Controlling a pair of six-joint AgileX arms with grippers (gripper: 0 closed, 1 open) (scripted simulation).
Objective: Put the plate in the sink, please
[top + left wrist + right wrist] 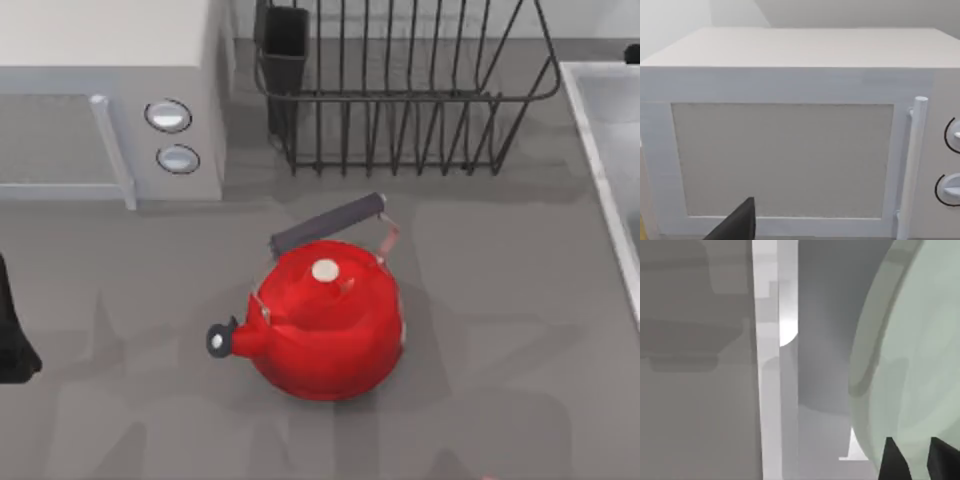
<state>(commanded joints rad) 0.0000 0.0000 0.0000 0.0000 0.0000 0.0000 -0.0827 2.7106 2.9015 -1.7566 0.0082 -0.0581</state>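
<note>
Mint-green glossy round plate [920,355] close before right wrist camera, over pale grey-white sink basin [822,365] beside its raised light rim [771,390]. Right tool [914,460]: dark fingertips [892,460] at plate edge, narrow gap between; grip cannot tell. Left tool [737,225] faces white microwave [790,125], fingers unclear. Red kettle [325,320] mid grey worktop [500,300]; black wire dish rack [400,90] behind it.

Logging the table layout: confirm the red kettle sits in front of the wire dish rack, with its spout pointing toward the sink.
Not quite. The top view shows the red kettle in front of the wire dish rack, but its spout points toward the table's left, away from the sink at the right edge.
</note>
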